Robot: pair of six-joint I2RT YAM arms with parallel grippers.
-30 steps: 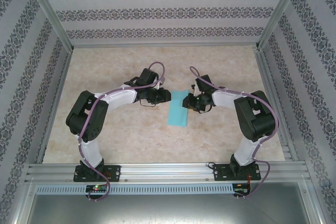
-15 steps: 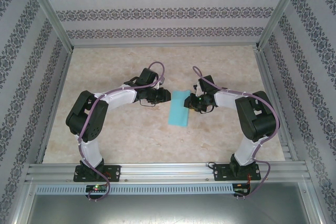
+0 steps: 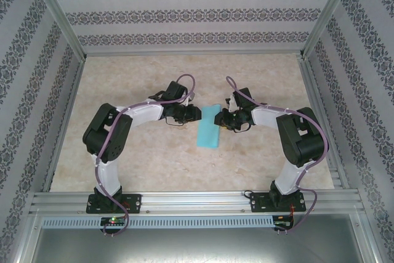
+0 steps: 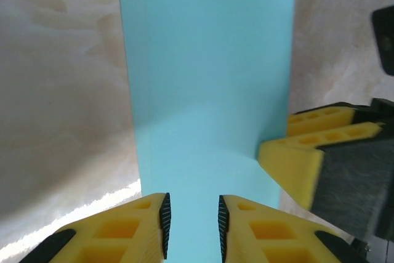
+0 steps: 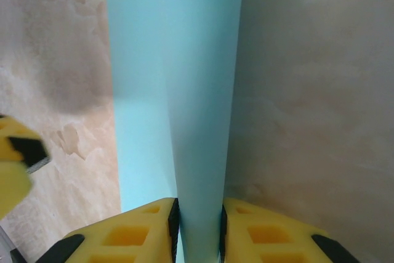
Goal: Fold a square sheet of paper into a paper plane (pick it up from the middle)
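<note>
Turquoise paper, thin and plain. From the overhead camera, the sheet (image 3: 208,129) lies as a narrow doubled strip mid-table (image 3: 154,164), running slightly aslant between the two arms. The left gripper (image 3: 197,114) is at its far left edge and the right gripper (image 3: 219,121) at its right edge, nearly facing each other. From the left wrist, the sheet lies flat, stretching away from the fingers. Two layers show, with the far left corner out of register, so a sliver of the lower layer peeks past the upper. The left pads stand a little apart with paper visible in the gap, and nothing is pinched that I can see. A yellow right finger (image 4: 295,164) touches the sheet's right edge. From the right wrist, one layer rises off the table in a soft bow and runs straight into the gap between the right pads, which look pressed on it from both sides. I read that as a pinch on the lifted layer. There is no hard crease there, only a shaded curve. Risks, as I judge them: flattening now would set the crease crooked because the edges do not match. A pull on the lifted layer could drag the whole light sheet across the smooth top, since the left pads may not be pinning it. The fingers are close enough together to knock.
</note>
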